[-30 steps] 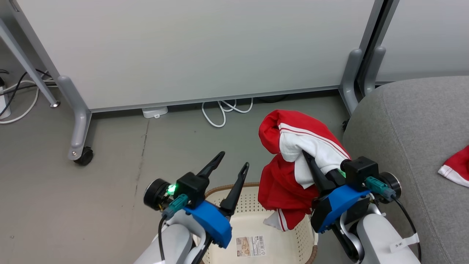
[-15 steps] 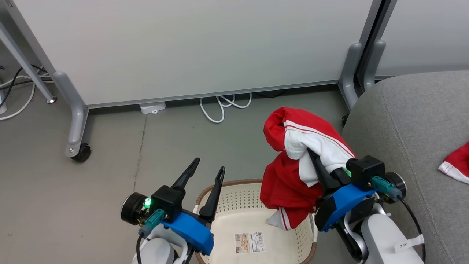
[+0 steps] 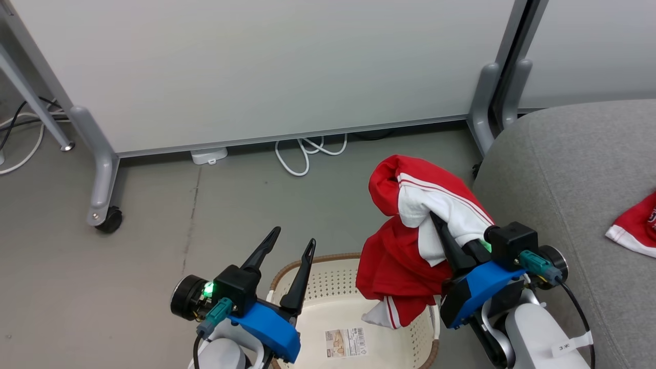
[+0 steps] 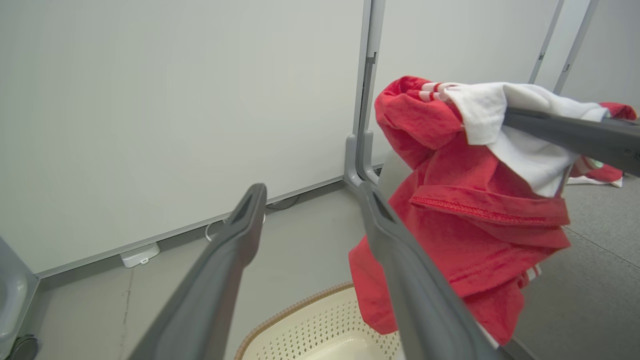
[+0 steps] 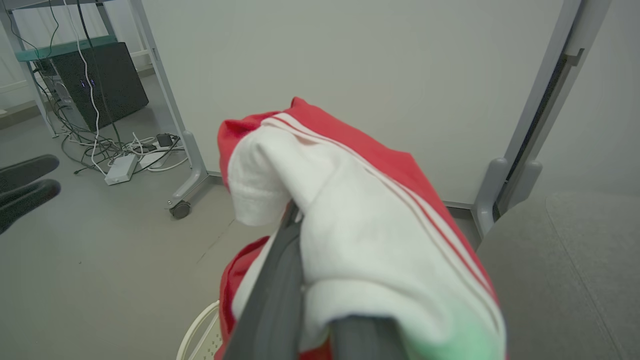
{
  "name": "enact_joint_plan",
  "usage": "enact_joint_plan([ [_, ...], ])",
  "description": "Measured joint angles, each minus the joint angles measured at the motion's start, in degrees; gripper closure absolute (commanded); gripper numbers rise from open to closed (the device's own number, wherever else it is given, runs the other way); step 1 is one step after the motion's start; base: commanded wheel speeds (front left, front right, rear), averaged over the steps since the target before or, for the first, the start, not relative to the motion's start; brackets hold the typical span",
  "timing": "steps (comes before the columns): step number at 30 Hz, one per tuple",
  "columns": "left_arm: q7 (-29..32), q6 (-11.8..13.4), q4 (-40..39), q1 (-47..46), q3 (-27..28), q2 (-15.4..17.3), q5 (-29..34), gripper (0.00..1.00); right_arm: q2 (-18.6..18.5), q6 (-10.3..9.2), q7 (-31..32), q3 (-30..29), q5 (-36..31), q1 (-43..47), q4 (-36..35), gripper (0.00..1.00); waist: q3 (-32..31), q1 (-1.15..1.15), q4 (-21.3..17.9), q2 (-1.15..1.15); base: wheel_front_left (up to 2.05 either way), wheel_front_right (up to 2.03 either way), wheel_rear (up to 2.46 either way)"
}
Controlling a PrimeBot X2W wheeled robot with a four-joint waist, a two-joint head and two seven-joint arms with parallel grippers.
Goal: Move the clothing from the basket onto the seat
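My right gripper (image 3: 434, 219) is shut on a red garment with white panels and striped trim (image 3: 410, 241), which hangs from its fingers above the right side of the cream basket (image 3: 333, 277). That garment (image 4: 450, 200) also shows at the right of the left wrist view, and it drapes over the fingers in the right wrist view (image 5: 370, 240). A second red piece of clothing (image 3: 633, 225) lies on the grey seat (image 3: 564, 169) at the right edge. My left gripper (image 3: 292, 243) stands open and empty above the basket's left rim. The basket floor shows a label sticker (image 3: 346, 342).
A white partition panel (image 3: 256, 66) on grey wheeled feet (image 3: 105, 218) stands behind, with white cables (image 3: 307, 154) on the grey floor beneath it. A dark box and tangled cords (image 5: 100, 90) sit at the far left in the right wrist view.
The camera has shifted a little. My left gripper pulled back and to the left, over the basket's left rim. The right gripper keeps its hold on the garment, nearly unmoved.
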Motion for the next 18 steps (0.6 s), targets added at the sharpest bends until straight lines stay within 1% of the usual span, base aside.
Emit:
enact_joint_plan([
  [8, 0.0, 0.0, -0.2, 0.8, -0.1, 0.7, -0.1, 0.00, 0.0, 0.01, 0.0, 0.1, 0.5, 0.3, 0.0, 1.00, -0.5, 0.00, -3.1, 0.00, 0.00, 0.00, 0.00],
  [18, 0.0, 0.0, -0.6, 0.9, -0.5, 0.6, -0.1, 0.00, 0.0, 0.00, 0.0, -0.4, 0.6, 1.2, 0.1, 1.00, -0.4, 0.00, -10.1, 0.00, 0.00, 0.00, 0.00],
])
